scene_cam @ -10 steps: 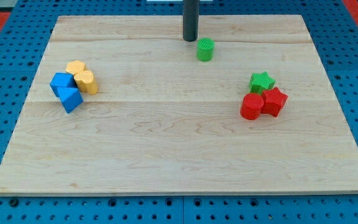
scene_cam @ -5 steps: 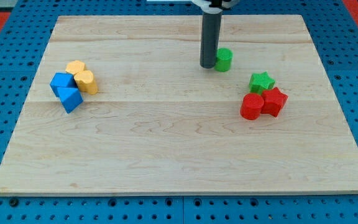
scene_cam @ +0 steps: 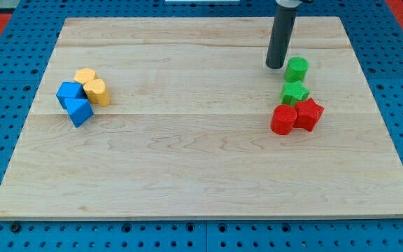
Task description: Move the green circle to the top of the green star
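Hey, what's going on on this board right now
A robot arm is pushing blocks around a wooden board with a dark rod. My tip sits just to the view's left of the green circle, which now lies right above the green star, close to it or touching. Two red blocks sit just below the star. On the view's left, two yellow blocks and two blue blocks are clustered, untouched.

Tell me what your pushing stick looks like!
It's a straight, round rod, dark grey all the way down to my tip. Near the view's top it goes into a paler collar. I can't see any cables or markings on it.
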You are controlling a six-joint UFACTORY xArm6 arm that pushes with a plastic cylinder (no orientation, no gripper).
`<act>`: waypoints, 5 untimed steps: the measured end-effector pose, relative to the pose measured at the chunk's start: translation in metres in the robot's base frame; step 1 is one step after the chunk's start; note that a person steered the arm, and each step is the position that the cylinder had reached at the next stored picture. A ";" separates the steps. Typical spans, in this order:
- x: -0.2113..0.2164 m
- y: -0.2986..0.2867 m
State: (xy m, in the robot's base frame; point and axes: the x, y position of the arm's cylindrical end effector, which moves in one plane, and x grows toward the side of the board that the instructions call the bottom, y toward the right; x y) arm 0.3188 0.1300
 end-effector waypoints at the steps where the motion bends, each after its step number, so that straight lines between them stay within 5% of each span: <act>1: -0.008 0.000; 5: -0.009 0.016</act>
